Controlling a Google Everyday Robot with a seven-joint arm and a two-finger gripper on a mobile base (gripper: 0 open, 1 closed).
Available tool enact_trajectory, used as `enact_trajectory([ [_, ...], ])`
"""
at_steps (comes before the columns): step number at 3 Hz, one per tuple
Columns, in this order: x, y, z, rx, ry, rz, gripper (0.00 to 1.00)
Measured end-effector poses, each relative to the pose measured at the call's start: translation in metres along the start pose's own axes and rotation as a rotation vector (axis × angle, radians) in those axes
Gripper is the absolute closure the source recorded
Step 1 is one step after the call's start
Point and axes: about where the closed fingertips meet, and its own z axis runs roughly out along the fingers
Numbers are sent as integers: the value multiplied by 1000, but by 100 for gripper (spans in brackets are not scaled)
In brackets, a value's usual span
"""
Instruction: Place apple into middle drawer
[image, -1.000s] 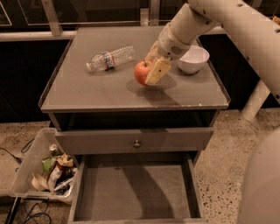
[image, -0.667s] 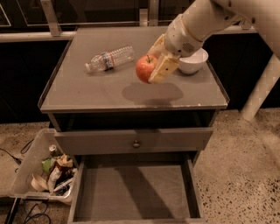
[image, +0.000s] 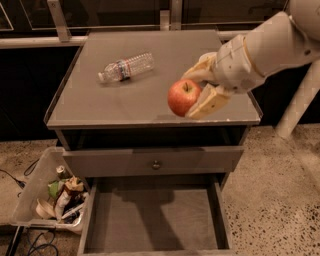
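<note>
Carrying the apple (image: 181, 98): gripper (image: 195, 95) clamped on it from 3 o'clock, over the front edge of the cabinet top (image: 145, 107). The middle drawer (image: 155, 225) stands open at 6 o'clock, well below. Best to clear the upper drawer front (image: 115, 162), descend centred, and release low so nothing rolls. Count: one apple, one bottle (image: 126, 66), one trash bin (image: 31, 192).
</note>
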Motion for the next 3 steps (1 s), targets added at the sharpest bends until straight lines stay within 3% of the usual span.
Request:
enact_trajectory([
  [1, 19, 39, -3, 40, 23, 22, 100],
  [3, 79, 107, 77, 36, 75, 95, 100],
])
